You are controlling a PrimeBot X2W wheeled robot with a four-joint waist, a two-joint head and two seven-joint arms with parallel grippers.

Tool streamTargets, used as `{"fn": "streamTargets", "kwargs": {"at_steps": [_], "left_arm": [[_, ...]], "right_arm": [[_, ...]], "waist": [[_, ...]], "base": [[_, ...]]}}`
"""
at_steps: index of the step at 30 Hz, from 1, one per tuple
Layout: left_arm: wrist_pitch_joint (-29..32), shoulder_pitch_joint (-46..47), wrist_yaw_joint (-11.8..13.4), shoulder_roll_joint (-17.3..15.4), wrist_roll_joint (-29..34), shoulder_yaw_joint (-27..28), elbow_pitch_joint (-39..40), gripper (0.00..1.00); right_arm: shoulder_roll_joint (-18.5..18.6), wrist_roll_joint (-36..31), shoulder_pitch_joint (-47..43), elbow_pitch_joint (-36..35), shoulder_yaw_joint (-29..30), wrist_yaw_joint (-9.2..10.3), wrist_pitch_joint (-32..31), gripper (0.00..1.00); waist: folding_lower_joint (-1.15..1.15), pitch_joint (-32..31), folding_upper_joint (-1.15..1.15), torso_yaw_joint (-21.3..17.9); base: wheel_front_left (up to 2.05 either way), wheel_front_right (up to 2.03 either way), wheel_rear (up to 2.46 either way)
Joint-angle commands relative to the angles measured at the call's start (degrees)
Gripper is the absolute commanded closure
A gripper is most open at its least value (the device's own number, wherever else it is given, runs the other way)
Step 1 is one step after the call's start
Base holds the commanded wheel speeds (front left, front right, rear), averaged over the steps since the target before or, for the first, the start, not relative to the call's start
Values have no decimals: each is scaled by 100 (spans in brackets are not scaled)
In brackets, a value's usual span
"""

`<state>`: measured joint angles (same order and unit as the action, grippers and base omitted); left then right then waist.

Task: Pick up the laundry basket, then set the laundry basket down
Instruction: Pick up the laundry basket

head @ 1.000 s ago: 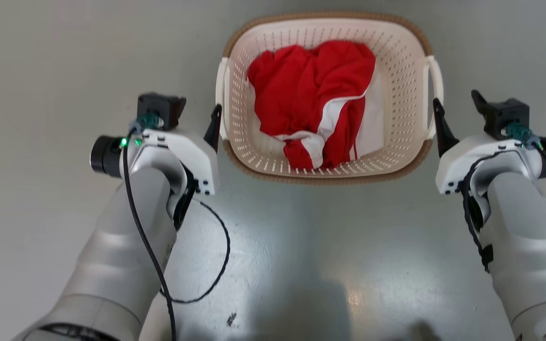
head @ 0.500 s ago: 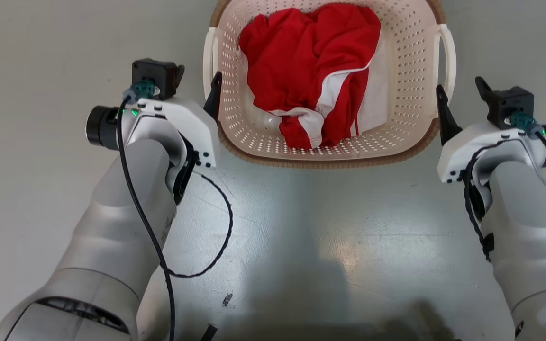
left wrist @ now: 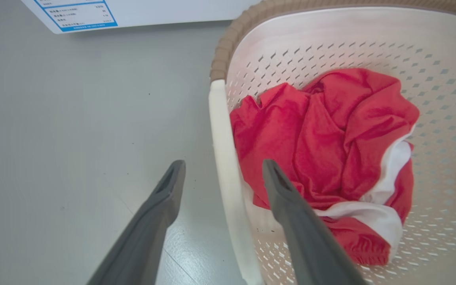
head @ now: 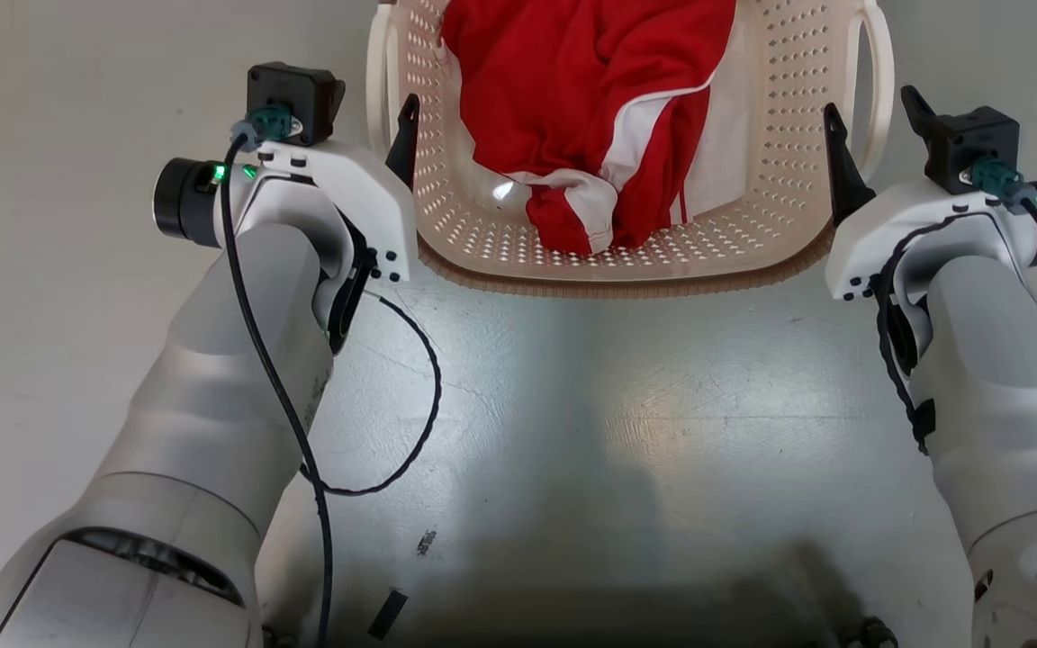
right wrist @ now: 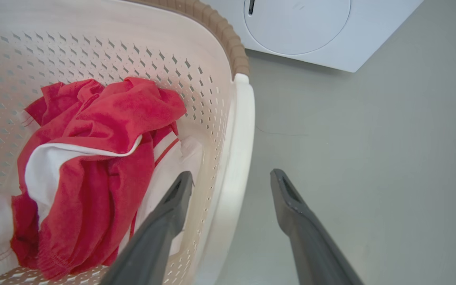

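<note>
Head view: on grey floor [head: 617, 405], laundry basket [head: 617, 261] flanked by gaping left tool [head: 374, 94] and right tool [head: 868, 103]

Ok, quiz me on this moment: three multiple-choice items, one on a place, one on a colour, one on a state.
1. The laundry basket's left handle lies:
A) between the left jaws
B) outside both left jaws
C) under the garment

2. The garment in the basket is:
A) blue
B) red with white
C) black

3. The right jaws stand:
A) shut on the handle
B) shut on cloth
C) open

Answers:
1 A: the left wrist view shows the white handle running up between the two dark fingers.
2 B: every view shows red cloth with white bands.
3 C: the right wrist view shows a wide gap, with the right handle in it.
</note>
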<state>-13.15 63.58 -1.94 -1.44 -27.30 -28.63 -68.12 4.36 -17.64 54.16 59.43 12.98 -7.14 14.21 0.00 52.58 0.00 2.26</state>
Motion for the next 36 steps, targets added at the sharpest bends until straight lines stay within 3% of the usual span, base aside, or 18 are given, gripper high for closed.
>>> {"fn": "streamTargets", "kwargs": {"at_steps": [1,36], "left_arm": [[-6,44,60,-143,-54,23,8,0],[308,653,181,-143,-381,-521,-394,0]], "right_arm": [[-128,-30,-63,-10,-93,-35,73,0],[-147,506,670,536,-643,-35,78,0]], "waist": [[0,61,0,-26],[0,501,0,-116]], "base": [[0,0,0],[0,0,0]]}}
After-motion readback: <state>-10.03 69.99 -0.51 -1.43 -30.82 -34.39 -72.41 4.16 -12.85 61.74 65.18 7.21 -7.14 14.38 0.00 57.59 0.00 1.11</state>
